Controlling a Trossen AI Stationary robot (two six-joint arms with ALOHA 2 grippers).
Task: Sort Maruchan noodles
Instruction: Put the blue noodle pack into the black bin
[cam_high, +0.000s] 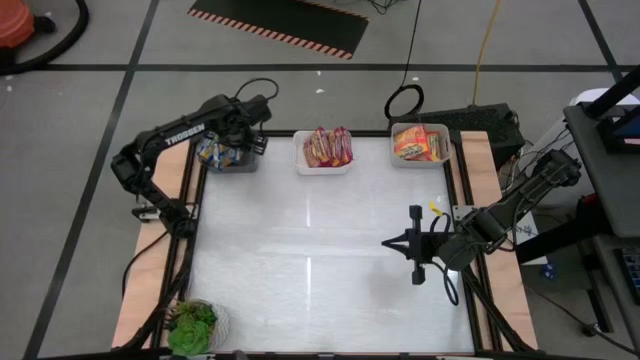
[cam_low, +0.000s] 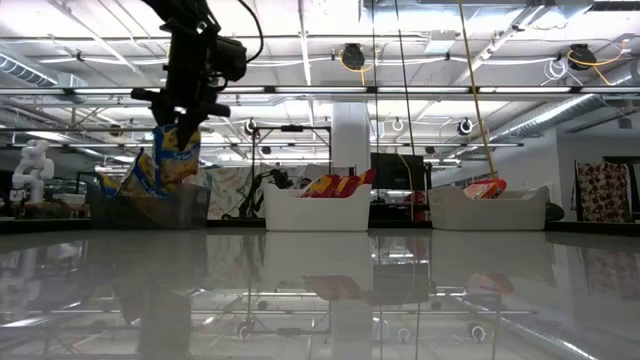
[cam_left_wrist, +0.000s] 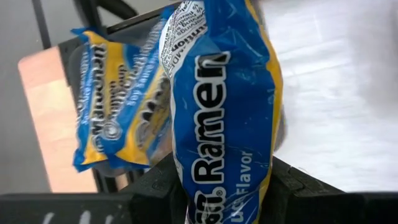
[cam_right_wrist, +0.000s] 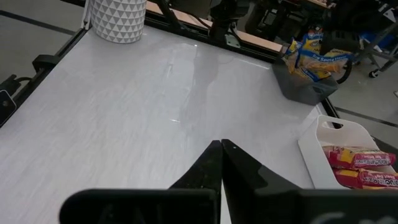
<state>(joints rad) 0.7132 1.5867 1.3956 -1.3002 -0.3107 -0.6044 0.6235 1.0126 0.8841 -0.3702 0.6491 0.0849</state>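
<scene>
The blue packet (cam_left_wrist: 217, 124) fills the left wrist view, clamped between the left gripper's (cam_left_wrist: 217, 186) fingers and hanging over the dark bin (cam_high: 228, 160) at the table's far left corner.

The table (cam_high: 320, 250) is the biggest thing here, and its open surface carries no loose packets that I can see. Three bins stand along its far edge. The dark bin already holds other blue-and-yellow packets (cam_left_wrist: 118, 118); the middle bin (cam_high: 323, 163) holds the red packets (cam_high: 328, 146); the right bin (cam_high: 420, 158) holds the orange packets (cam_high: 418, 143). A plant (cam_high: 192, 325) sits at the near left corner.

The right gripper (cam_high: 416, 268) waits over the near right part of the table, fingers together and holding nothing.

By my reading the sort is almost finished: each colour has its bin, and the held blue packet looks like the last one, left only to be let go into the dark bin.
</scene>
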